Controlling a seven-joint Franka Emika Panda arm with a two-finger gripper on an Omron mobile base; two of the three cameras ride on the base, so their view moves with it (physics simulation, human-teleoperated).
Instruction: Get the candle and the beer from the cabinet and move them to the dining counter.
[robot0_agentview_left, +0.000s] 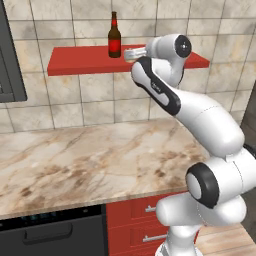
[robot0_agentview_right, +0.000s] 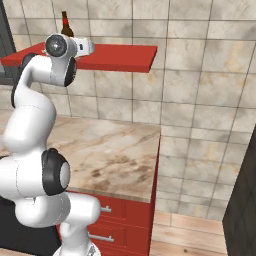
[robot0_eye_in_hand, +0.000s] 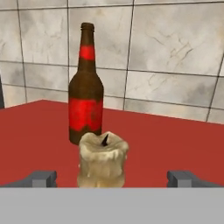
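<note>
The candle, a squat yellowish-tan stub with a dark wick, stands on the red cabinet shelf right in front of the hand. My gripper is open, and its two fingertips flank the candle with a gap on each side. The beer, a dark brown bottle with a red label and neck band, stands upright just behind the candle. From the left base view the beer stands on the cabinet just left of my hand. The dining counter is out of view.
A tiled wall backs the shelf. Below it runs a marbled counter with red drawers and a black dishwasher. A dark appliance hangs at the far left. The counter ends at its right edge.
</note>
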